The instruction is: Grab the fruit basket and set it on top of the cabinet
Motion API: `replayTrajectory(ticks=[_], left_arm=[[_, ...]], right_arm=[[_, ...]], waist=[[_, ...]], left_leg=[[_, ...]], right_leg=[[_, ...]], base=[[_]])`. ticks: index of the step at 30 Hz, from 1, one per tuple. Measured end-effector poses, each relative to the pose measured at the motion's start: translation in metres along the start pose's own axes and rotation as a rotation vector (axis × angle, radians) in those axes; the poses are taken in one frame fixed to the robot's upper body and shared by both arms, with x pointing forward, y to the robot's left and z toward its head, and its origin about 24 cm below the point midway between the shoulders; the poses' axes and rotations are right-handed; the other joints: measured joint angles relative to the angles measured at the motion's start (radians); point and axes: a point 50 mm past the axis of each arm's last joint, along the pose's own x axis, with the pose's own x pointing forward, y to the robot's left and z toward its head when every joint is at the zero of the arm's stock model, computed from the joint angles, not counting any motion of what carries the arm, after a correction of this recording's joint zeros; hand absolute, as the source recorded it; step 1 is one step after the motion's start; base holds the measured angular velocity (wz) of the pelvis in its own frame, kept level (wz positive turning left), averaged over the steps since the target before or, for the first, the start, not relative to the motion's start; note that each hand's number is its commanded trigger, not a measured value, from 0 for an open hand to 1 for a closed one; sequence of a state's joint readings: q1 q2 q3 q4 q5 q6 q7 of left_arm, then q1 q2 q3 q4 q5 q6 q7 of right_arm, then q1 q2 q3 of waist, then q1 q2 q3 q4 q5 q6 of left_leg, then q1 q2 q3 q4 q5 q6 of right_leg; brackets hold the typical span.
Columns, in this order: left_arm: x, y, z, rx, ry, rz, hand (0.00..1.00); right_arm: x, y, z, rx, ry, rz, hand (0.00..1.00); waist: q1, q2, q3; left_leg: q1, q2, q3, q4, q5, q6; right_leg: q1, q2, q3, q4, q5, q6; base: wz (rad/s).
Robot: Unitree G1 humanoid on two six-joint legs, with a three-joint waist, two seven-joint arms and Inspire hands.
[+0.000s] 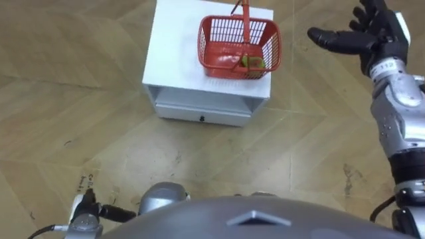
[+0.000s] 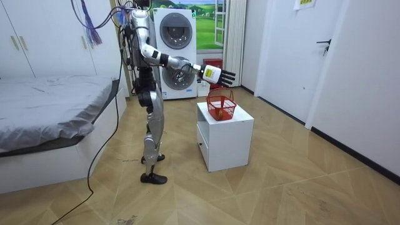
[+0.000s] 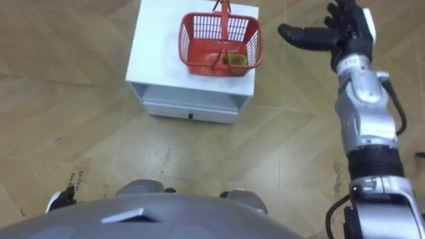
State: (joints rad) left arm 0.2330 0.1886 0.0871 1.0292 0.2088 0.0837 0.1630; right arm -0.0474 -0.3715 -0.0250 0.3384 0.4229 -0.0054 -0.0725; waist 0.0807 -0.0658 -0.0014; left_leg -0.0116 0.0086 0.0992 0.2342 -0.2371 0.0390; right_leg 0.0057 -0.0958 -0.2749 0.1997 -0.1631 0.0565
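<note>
Right arm: raised approx waist-to-chest height, stretched fwd and nearly straight, per room view. Right hand (image 1: 375, 38) sits to the right of the fruit basket (image 1: 219, 34) and, per room view, above it and apart from it; no contact. Fingers straight and spread wide, thumb out toward the basket side. Hand holds nothing.

Left hand (image 1: 85, 214): low at the robot's left side, near bottom-left edge of the eye view. Finger state can't be made out.

Fruit basket: red wire-mesh type, rectangular, standing upright on the top of a white cabinet (image 1: 174, 56), at its far right part, close to the right edge. Long axis runs left-right across the eye views, approx parallel to the cabinet's front. Handle (image 1: 245, 18) stands up over the middle, crossing the short axis. Inside, toward the near right corner, a yellow-green fruit (image 1: 252, 63); type not identifiable.

Cabinet: one drawer (image 1: 201, 114) in the front face, shut, facing the robot.

Robot stance: upright on wood floor (image 1: 80, 119), facing the cabinet, a short way back from its front. Bed (image 2: 50, 100) behind it, washing machine (image 2: 175, 53) by the far wall
</note>
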Motion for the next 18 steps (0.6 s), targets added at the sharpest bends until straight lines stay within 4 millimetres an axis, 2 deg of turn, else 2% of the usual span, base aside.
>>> replayTrajectory(ticks=[5,8,10,11,14,18], left_arm=[[-0.001,-0.005,0.008,-0.038,-0.025,0.029,0.00],[-0.002,-0.006,0.008,-0.049,-0.034,0.035,0.00],[-0.002,-0.006,0.008,-0.069,-0.040,0.053,0.00],[-0.002,-0.007,0.009,-0.086,-0.043,0.055,0.00],[-0.003,-0.011,0.008,-0.153,-0.039,0.043,0.00],[-0.004,-0.014,0.006,-0.157,-0.038,0.029,0.00]], right_arm=[[-0.020,-0.005,-0.036,0.042,0.100,-0.112,0.00],[-0.038,-0.010,-0.075,0.077,0.233,-0.212,0.00],[-0.063,-0.016,-0.120,0.046,0.415,-0.274,0.00],[-0.071,-0.018,-0.130,0.040,0.460,-0.286,0.00],[-0.117,-0.028,-0.180,0.010,0.729,-0.362,0.00],[-0.148,-0.036,-0.202,-0.043,0.879,-0.388,0.00]], waist=[[-0.024,0.010,-0.0036],[-0.044,0.011,-0.0037],[-0.051,0.011,-0.0048],[-0.053,0.012,-0.0046],[-0.065,0.021,-0.0044],[-0.077,0.027,-0.0023]], left_leg=[[0.030,0.003,0.014,-0.015,0.002,-0.003],[0.055,0.002,0.013,-0.034,0.004,-0.006],[0.067,0.001,0.014,-0.039,0.004,-0.006],[0.067,0.001,0.014,-0.043,0.004,-0.006],[0.073,0.000,0.015,-0.051,0.004,-0.006],[0.085,0.001,0.013,-0.056,0.004,-0.006]], right_leg=[[0.018,0.008,0.022,-0.016,0.000,0.000],[0.041,0.011,0.024,-0.034,0.000,0.000],[0.050,0.012,0.030,-0.039,0.000,0.000],[0.051,0.012,0.030,-0.042,0.000,0.000],[0.052,0.013,0.039,-0.047,0.001,0.001],[0.061,0.016,0.055,-0.048,0.001,0.002]], base=[[-0.11],[0.00],[-0.04],[-0.05],[-0.06],[-0.14]])
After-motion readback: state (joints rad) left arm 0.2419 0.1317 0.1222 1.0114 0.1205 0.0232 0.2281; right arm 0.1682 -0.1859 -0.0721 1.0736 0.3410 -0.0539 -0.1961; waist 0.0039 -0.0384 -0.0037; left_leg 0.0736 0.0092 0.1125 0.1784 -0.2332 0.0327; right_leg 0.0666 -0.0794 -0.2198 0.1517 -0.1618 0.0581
